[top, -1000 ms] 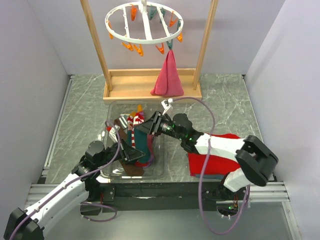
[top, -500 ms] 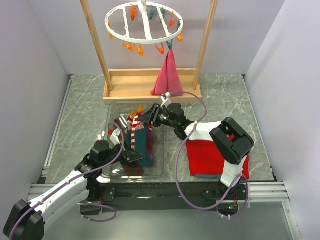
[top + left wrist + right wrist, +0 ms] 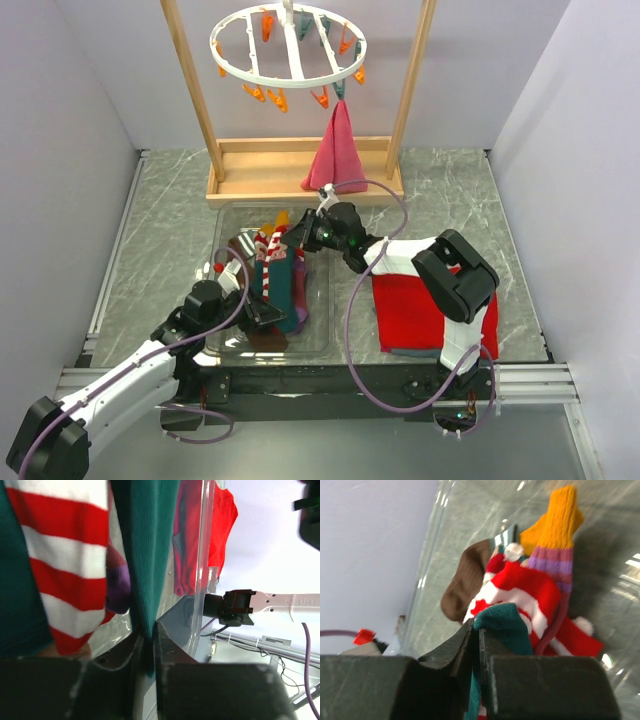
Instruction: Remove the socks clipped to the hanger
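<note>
Marble table (image 3: 160, 220), clear plastic bin (image 3: 316, 325).
Left gripper (image 3: 266, 312), right gripper (image 3: 300, 238) pinch dark teal sock (image 3: 283, 282); red folded cloth (image 3: 410, 315) right.

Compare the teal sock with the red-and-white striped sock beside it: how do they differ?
The teal sock is plain; the striped sock has red and white bands. The teal sock is pinched by the left pincer and the right pincer; the striped sock lies ungripped. Both are over the clear bin.
</note>
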